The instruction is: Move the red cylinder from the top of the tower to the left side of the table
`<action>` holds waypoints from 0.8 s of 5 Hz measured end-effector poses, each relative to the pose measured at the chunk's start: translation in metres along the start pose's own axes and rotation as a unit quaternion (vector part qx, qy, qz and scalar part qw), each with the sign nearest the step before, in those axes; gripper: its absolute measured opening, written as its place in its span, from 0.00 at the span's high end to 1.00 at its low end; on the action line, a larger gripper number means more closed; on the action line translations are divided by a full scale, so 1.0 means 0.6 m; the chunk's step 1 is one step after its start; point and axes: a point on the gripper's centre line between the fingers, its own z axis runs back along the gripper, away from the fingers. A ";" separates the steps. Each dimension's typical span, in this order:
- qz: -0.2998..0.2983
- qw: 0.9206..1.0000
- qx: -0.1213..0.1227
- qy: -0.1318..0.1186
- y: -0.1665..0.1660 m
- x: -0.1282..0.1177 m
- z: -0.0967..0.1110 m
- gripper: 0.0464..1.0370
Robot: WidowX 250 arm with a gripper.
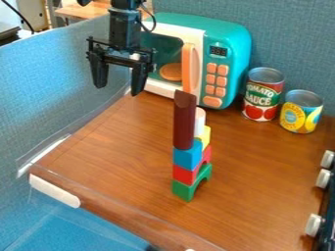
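Claw (pixel 118 89) released, fingers apart, hanging high near the microwave on my screen. Across the brown worktop (pixel 111 157) I see that teal toy microwave (pixel 230 37), the block tower (pixel 188 172), a taller can (pixel 264 95), a shorter can (pixel 301 112), and the red cylinder (pixel 184 120), upright on the tower's blue block (pixel 187 156).

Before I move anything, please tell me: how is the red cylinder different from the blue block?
The red cylinder is dark red, while the blue block is bright blue. The red cylinder is long and stands upright; the blue block is much shorter. The red cylinder rests above, with the blue block directly under it. Both are parts of the tower.
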 end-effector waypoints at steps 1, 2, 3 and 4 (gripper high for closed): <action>0.001 1.000 -0.007 0.022 -0.004 -0.001 -0.023 0.04; 0.019 0.999 -0.033 0.032 -0.018 -0.021 -0.001 0.04; 0.024 0.998 -0.058 0.010 -0.023 -0.040 0.044 0.04; 0.015 0.997 -0.070 0.020 -0.036 -0.048 0.052 0.04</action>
